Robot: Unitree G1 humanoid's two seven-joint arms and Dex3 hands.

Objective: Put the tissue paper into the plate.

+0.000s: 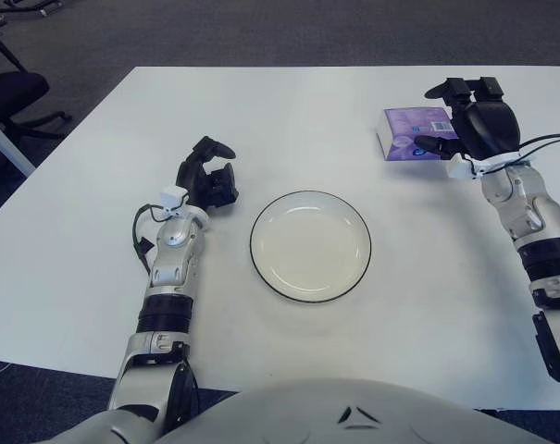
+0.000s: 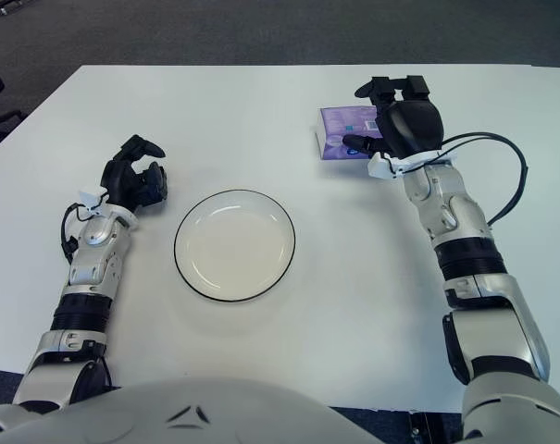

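A purple tissue pack (image 1: 409, 133) lies flat at the far right of the white table (image 1: 289, 111). My right hand (image 1: 463, 117) is at the pack's right end, open. Its thumb shows at the near side and its fingers (image 1: 449, 90) reach over the far side, without a closed hold. A white plate (image 1: 310, 245) with a dark rim sits in the middle of the table, with nothing in it. My left hand (image 1: 208, 176) shows left of the plate, fingers curled and holding nothing.
A black office chair (image 1: 11, 92) stands on the dark floor beyond the table's left edge. A black cable (image 2: 513, 180) loops out from my right forearm. The table runs on well past the right arm.
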